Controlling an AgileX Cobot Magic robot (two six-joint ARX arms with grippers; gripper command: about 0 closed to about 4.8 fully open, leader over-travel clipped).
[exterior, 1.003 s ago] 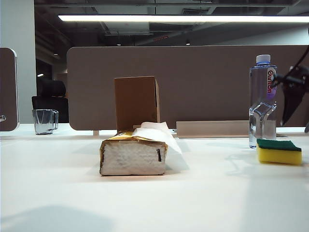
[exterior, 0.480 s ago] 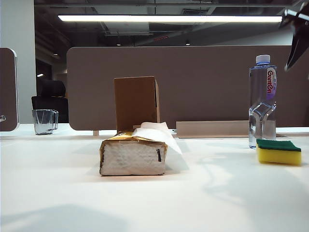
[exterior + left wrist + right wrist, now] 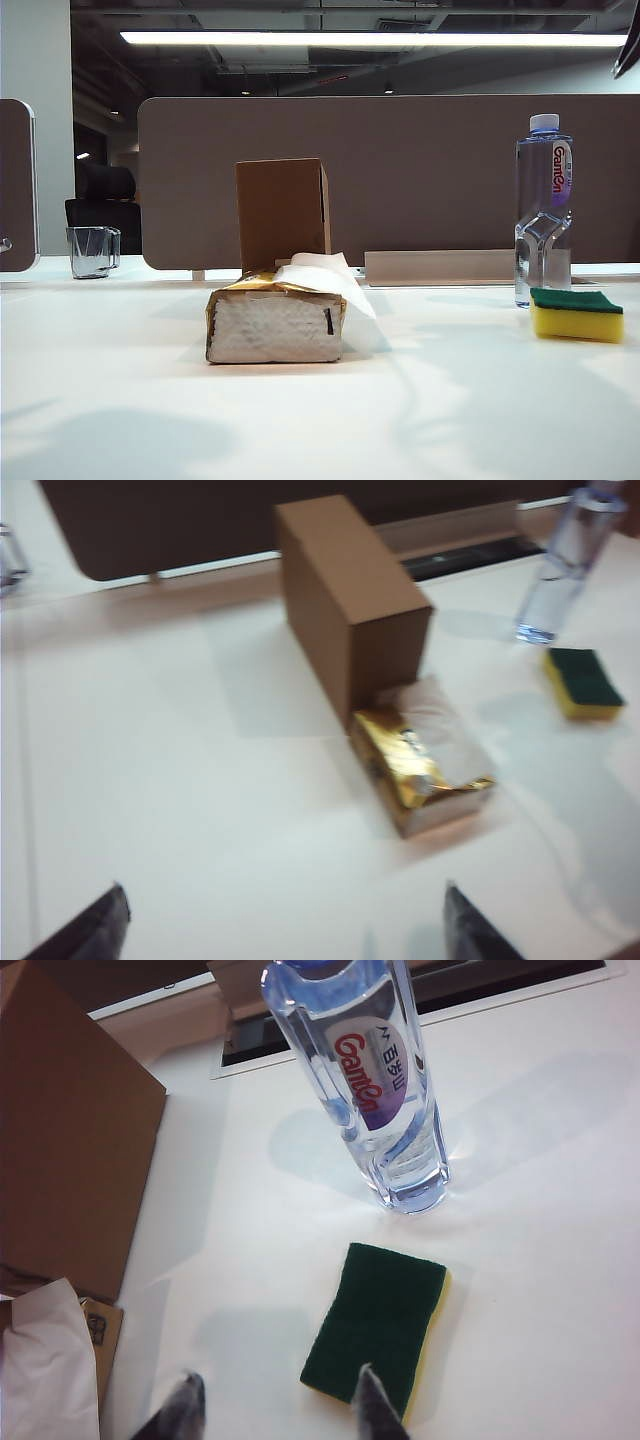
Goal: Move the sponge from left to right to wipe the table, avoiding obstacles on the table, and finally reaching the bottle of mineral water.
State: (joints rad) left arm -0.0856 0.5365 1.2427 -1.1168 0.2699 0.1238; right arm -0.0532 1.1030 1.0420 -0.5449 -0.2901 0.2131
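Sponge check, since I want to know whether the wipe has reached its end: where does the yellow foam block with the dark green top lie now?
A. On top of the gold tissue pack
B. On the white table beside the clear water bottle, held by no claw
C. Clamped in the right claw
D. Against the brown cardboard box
B: the yellow foam sponge with the dark green top lies flat on the white table near the clear plastic water bottle, with the right claw above it, not gripping.
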